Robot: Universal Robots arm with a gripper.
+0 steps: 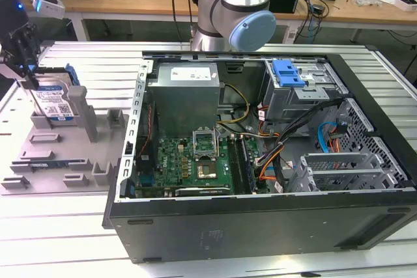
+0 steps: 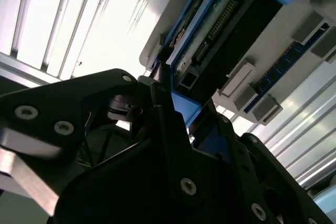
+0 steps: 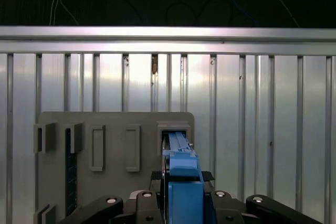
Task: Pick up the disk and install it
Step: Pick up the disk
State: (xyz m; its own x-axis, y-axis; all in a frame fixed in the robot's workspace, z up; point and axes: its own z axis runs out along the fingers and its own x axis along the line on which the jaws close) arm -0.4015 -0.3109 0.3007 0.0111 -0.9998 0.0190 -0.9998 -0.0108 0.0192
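The disk (image 1: 57,102), silver with a blue-and-white label and a blue bracket, stands on edge in the grey holder (image 1: 58,154) at the exterior view's far left. My gripper (image 1: 29,77) comes down on it from above, with its dark fingers on either side of the disk's upper edge. In the first wrist view the blue bracket of the disk (image 3: 181,163) sits tight between the fingers of the gripper (image 3: 184,182), above the holder (image 3: 115,124). In the second wrist view the gripper (image 2: 184,109) clamps the blue edge of the disk (image 2: 210,35).
An open computer case (image 1: 260,226) lies to the exterior view's right of the holder, with a motherboard (image 1: 195,161), a grey power supply box (image 1: 182,92), cables and a drive cage with a blue clip (image 1: 290,73). The arm's base (image 1: 234,11) stands behind it on the ribbed metal table (image 1: 85,56).
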